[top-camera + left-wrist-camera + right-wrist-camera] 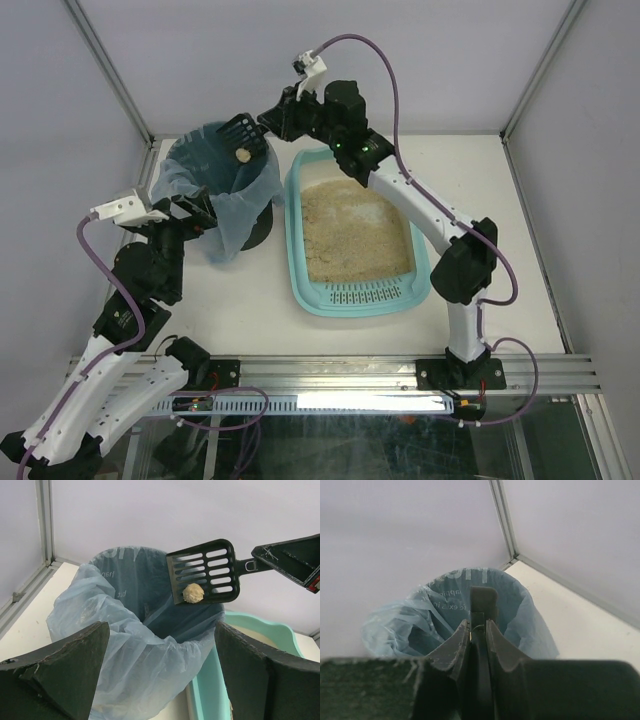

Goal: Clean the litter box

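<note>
The right gripper (268, 120) clamps the handle of the scoop (205, 572), with a crumbly clump (193, 593) loose ahead of it, over the bin (215, 200). The left gripper (195, 212) gapes wide, holding nothing. The litter box (300, 290) lies beneath and behind the right gripper. It looks stiff and sand-heavy to me, so it is best gripped by its rim.

A white table (250, 310) fills the middle of the top view, matte and evenly lit. Pale grey panels enclose it: a back wall (320, 60) across the top of the frame and side walls (40, 150) slanting down the left and right edges. Metal corner posts (110, 68) run diagonally from the upper corners to the tabletop's far corners. Along the bottom, an aluminium rail (340, 372) spans the near edge, with a bright light strip (370, 401) just beneath it.
</note>
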